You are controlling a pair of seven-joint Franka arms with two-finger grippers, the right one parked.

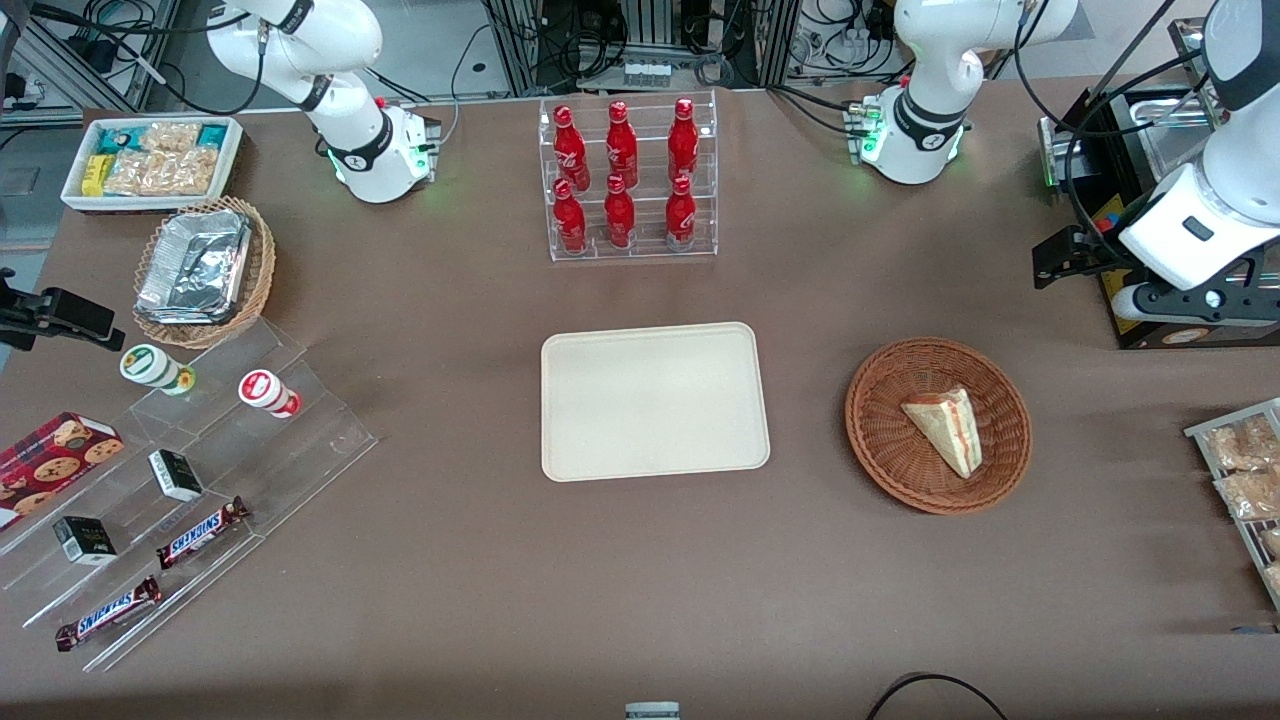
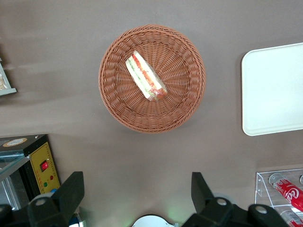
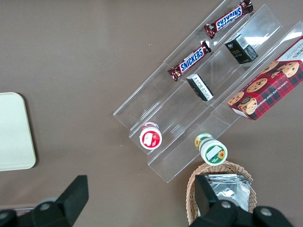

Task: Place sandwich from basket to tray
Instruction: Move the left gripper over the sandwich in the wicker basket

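1. Sandwich (image 1: 945, 428) lies in the basket (image 1: 880, 440), beside the bare tray (image 1: 655, 400).
2. Gripper (image 2: 137, 194) hangs high above the table, clear of the basket, fingers (image 2: 71, 191) spread wide and, seemingly, empty.

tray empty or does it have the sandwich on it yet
Empty. The tray is bare; the sandwich lies in the basket. The open pincer hovers above the table beside the basket.
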